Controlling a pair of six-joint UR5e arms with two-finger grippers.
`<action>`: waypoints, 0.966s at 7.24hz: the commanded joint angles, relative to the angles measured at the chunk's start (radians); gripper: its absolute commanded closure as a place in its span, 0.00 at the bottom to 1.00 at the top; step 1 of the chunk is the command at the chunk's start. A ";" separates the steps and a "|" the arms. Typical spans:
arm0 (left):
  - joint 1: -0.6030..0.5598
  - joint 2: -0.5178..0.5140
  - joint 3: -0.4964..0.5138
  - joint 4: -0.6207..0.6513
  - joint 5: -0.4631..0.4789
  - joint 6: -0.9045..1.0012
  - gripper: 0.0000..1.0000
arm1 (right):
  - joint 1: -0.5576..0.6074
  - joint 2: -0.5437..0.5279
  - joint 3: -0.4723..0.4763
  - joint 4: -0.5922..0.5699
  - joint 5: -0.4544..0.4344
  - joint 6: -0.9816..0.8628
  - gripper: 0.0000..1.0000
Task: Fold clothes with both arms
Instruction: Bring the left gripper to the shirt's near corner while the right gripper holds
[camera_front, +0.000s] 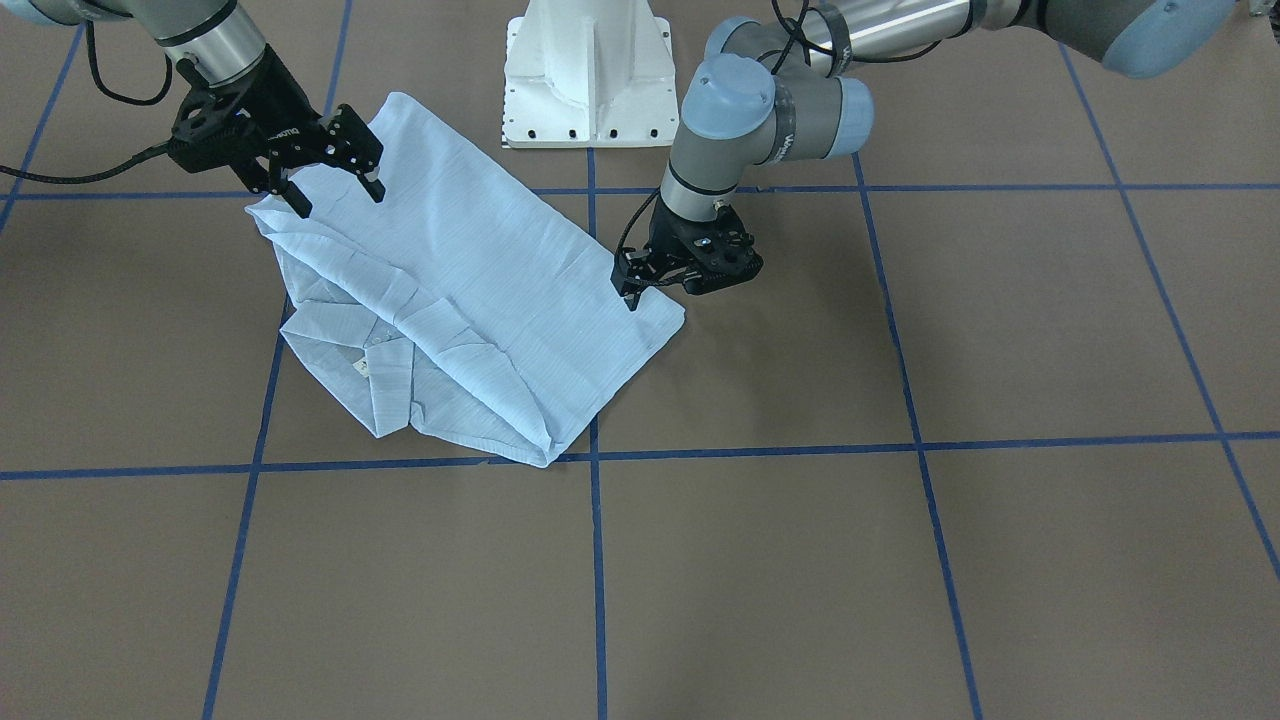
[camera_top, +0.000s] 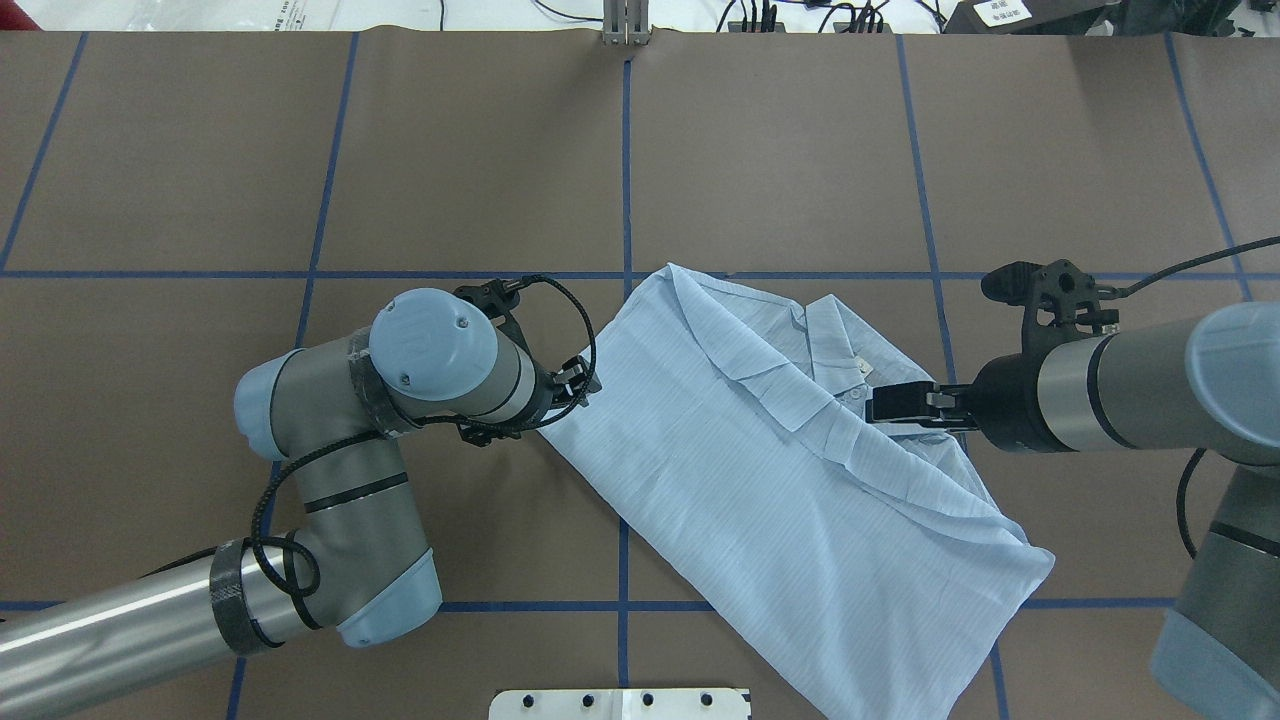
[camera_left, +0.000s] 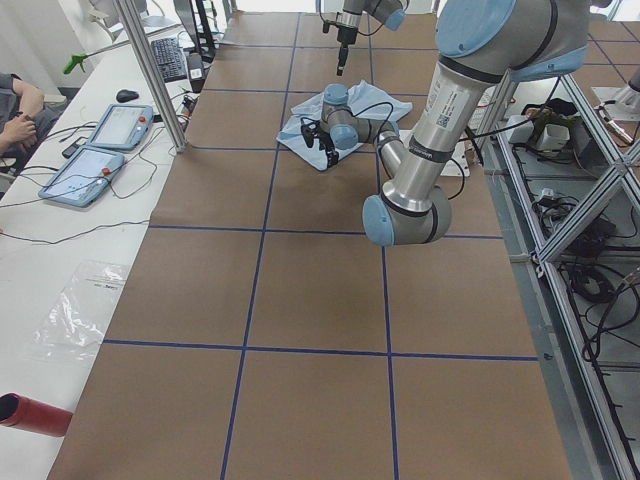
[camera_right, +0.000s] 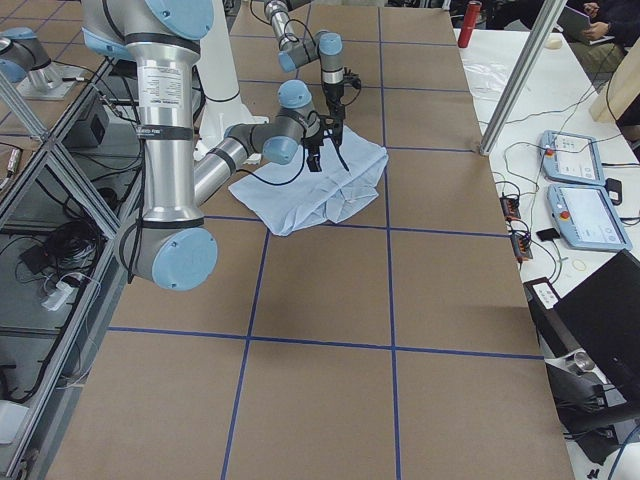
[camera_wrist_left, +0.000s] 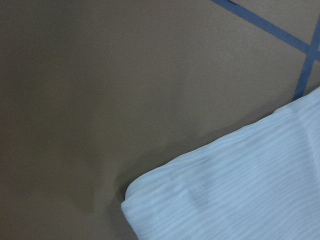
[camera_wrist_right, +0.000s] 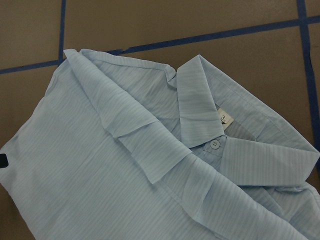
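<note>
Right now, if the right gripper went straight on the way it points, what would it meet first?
The shirt, most likely: the right gripper points down at it near the collar, height above it unclear.

**Six views, one table**

We look down from behind the robot (camera_front: 588, 70) and down from across the table (camera_front: 900, 560). Two side cameras look along it from either end, farther back. Both wrist cameras sit close over the shirt (camera_wrist_right: 125, 165), which every view shares.
</note>
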 joint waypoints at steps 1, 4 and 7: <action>0.001 -0.001 0.024 0.000 0.008 0.000 0.18 | 0.002 0.007 -0.006 0.000 0.002 0.000 0.00; 0.001 0.001 0.029 0.000 0.008 0.000 0.36 | 0.002 0.007 -0.006 0.000 0.002 0.000 0.00; 0.001 0.001 0.020 0.000 0.003 0.001 0.98 | 0.003 0.007 -0.005 0.000 0.002 0.000 0.00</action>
